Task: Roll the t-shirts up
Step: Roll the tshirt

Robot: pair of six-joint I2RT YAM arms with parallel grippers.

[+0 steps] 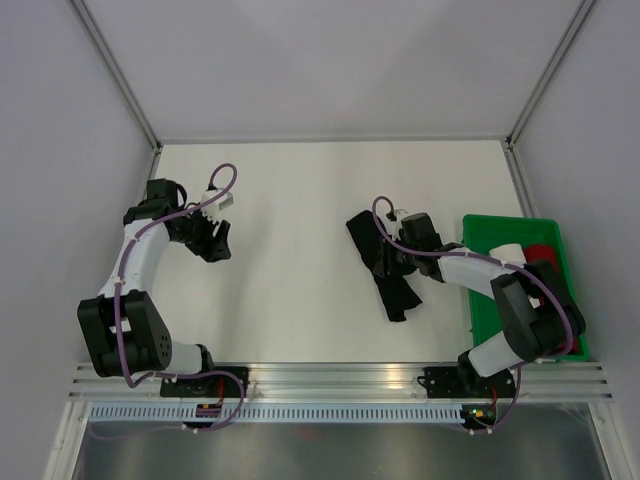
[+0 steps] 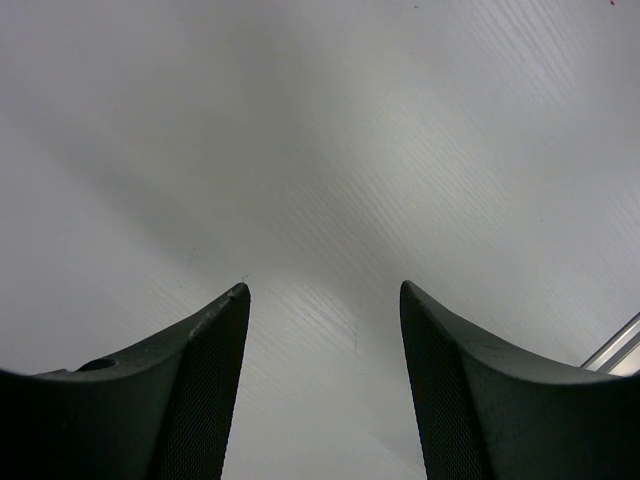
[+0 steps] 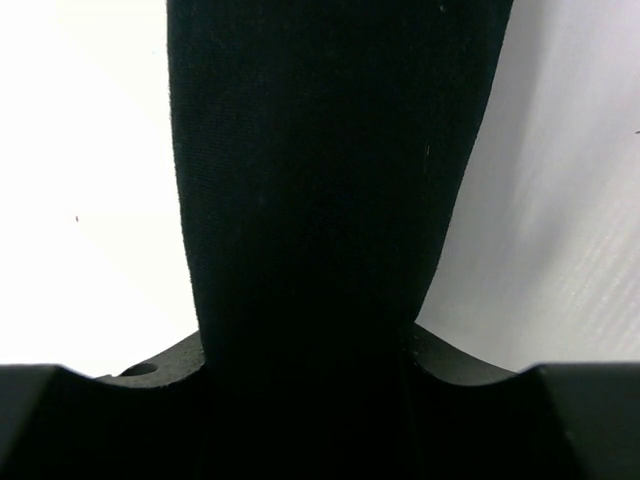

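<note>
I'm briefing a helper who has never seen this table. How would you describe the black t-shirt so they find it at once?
Start at the green bin on the right edge of the white table. Just left of it, the black t-shirt lies as a long rumpled strip, gripped by the right gripper. It is the only cloth outside the bin; the white roll and red roll sit inside.

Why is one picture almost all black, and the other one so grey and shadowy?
Right wrist view: the black t-shirt sits between the jaws right against the lens, filling the middle of the frame, with the table blown out white on the left. Left wrist view: only bare table under soft shadows; the near fingers look dark and slightly blurred.
</note>
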